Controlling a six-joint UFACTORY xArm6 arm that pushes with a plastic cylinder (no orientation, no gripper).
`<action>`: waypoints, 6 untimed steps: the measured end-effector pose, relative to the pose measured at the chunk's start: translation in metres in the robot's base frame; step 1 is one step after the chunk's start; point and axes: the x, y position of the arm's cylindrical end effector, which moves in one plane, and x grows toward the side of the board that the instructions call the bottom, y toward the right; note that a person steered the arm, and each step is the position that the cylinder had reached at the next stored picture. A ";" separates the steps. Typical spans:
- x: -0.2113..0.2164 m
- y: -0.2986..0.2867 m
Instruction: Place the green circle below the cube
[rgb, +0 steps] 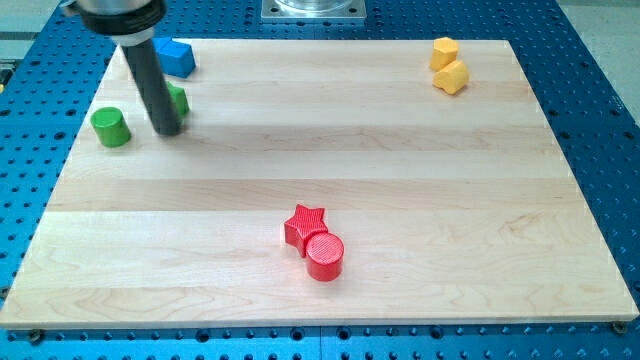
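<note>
The green circle (111, 127) stands near the left edge of the bench (400, 170), in the upper left part of the view. Just to its right my tip (168, 130) rests on the wood, apart from the green circle. A second green block (178, 98), its shape mostly hidden, sits right behind the rod, touching or nearly touching it. Above that, close to the bench's top edge, lies the blue cube (177, 57).

There is no grasping end effector to open or close, only the dark rod.

At the view's top right two yellow blocks (449, 65) sit touching, one above the other. Low in the middle a red star (303, 224) touches a red cylinder (325, 255) at its lower right.
</note>
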 end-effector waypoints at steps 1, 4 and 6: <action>-0.020 -0.002; 0.045 -0.092; -0.001 -0.026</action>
